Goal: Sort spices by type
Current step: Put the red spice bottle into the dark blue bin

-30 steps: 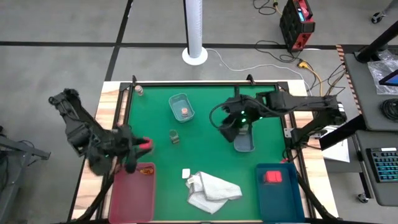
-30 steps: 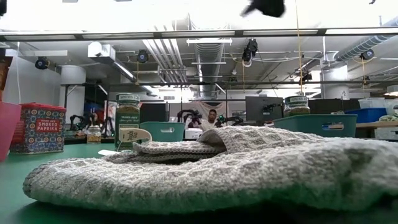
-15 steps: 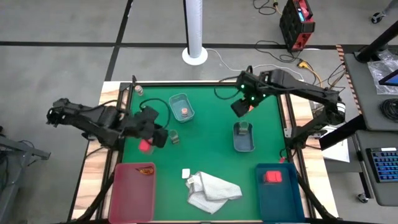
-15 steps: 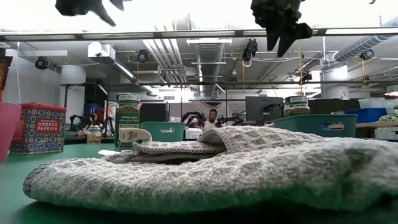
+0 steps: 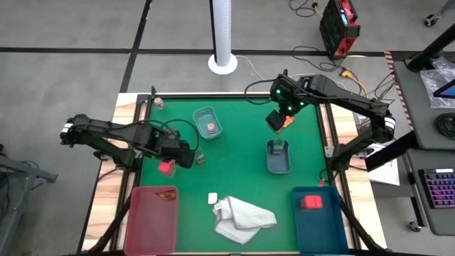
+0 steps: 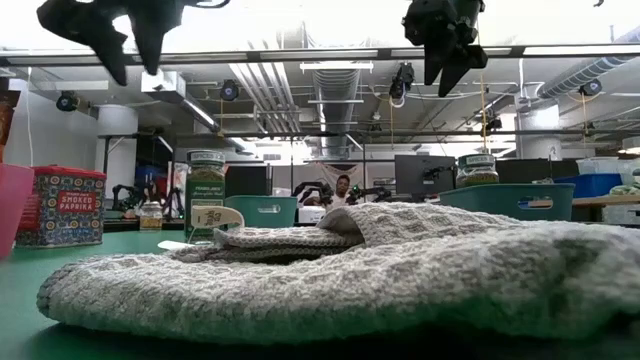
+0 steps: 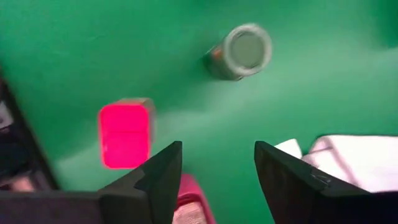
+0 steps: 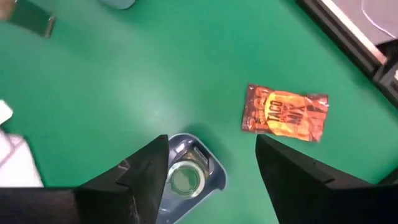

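Observation:
A bright red block (image 5: pixel 166 168) stands on the green mat, with a greenish jar (image 5: pixel 200 156) upright to its right. My left gripper (image 5: pixel 185 159) hovers open between them, high above the mat; the left wrist view shows the block (image 7: pixel 124 134) and the jar (image 7: pixel 239 51). My right gripper (image 5: pixel 279 119) is open and empty, high over a red-orange and brown packet (image 8: pixel 286 113) that lies flat on the mat. A second greenish jar (image 8: pixel 183 180) stands in a pale blue tray (image 5: pixel 278 162). A pinkish-topped jar (image 5: pixel 211 128) stands in the far tray (image 5: pixel 202 114).
A pink bin (image 5: pixel 151 217) at the near left holds a packet (image 5: pixel 168 193). A blue bin (image 5: pixel 316 213) at the near right holds a red block (image 5: pixel 311 202). A white cloth (image 5: pixel 242 217) lies at the near middle. A small jar (image 5: pixel 159 104) stands at the far left corner.
My left gripper has gone from beside the pink bin toward the table's right, to between the red block and the greenish jar. My right gripper has gone from over the tray with the greenish jar toward the far edge. The jar stays in the tray.

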